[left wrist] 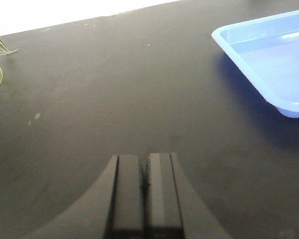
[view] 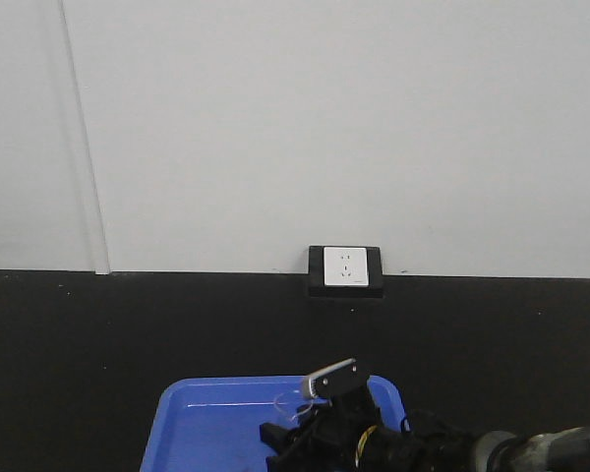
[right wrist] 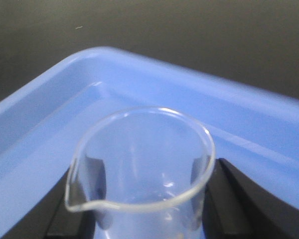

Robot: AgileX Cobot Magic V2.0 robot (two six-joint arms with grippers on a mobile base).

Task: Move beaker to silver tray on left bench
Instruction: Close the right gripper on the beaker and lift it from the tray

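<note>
Right hand (right wrist: 145,199) pinches the beaker (right wrist: 139,149) by its side walls over the tray (right wrist: 35,119) (thin, slick glass, likely light and fragile); left hand (left wrist: 145,186) hovers, fingers pressed together.

Looking like a lab: glass beaker (right wrist: 139,164) is showing w/in blue tray (right wrist: 139,69), which is lying on black bench (left wrist: 139,99).

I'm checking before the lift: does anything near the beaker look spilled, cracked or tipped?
Nothing stands out. The beaker is upright and intact in the right tool, over the blue tray; no spill shows.
</note>
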